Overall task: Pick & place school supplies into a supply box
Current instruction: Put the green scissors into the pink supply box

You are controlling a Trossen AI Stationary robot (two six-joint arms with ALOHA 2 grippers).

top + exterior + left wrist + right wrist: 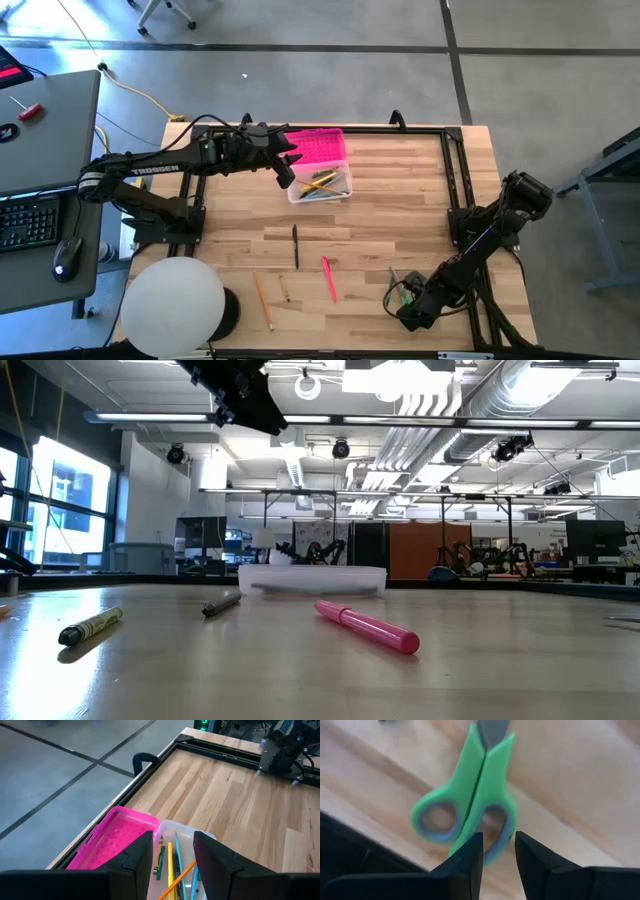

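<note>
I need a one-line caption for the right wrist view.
Right gripper open just above the green-handled scissors lying on the wooden table.

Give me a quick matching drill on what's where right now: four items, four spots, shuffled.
Items:
1. scissors
2. pink marker
3. supply box
4. left gripper

Spots:
A. over the box's left edge, fingers open and empty
B. far middle of the table, lid open, pencils inside
C. on the wood just ahead of the right gripper
D. on bare table, near middle, beside a dark pen

Pairs: 1-C, 2-D, 3-B, 4-A
</note>
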